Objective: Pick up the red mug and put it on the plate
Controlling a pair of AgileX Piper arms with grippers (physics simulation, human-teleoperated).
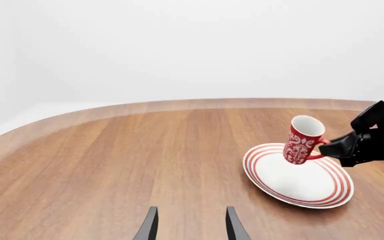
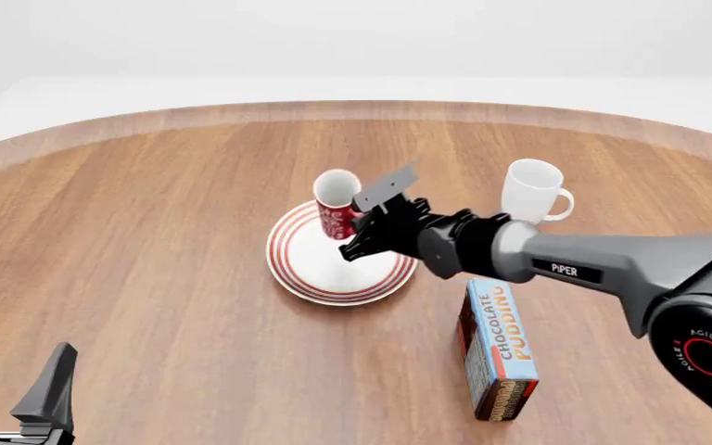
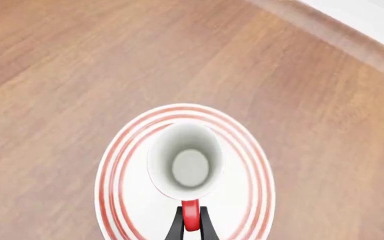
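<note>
Right gripper (image 3: pixel 190 227) is clamped on the red loop handle (image 3: pixel 189 215) of the red mug (image 2: pixel 336 203), which hangs tilted just ahead of its fingers, over the plate (image 2: pixel 319 269) beneath. Left gripper (image 2: pixel 16 380), well apart from the mug, has its fingers spread over bare wooden table (image 2: pixel 146 232).

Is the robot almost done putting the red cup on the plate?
Nearly. Done: the red mug is off the table and over the plate. In hand: the right pincer is shut on its handle, and the mug looks tilted; I cannot tell whether its base touches the plate. Left: set it flat and let go. The left pincer is open and apart from the plate.
</note>
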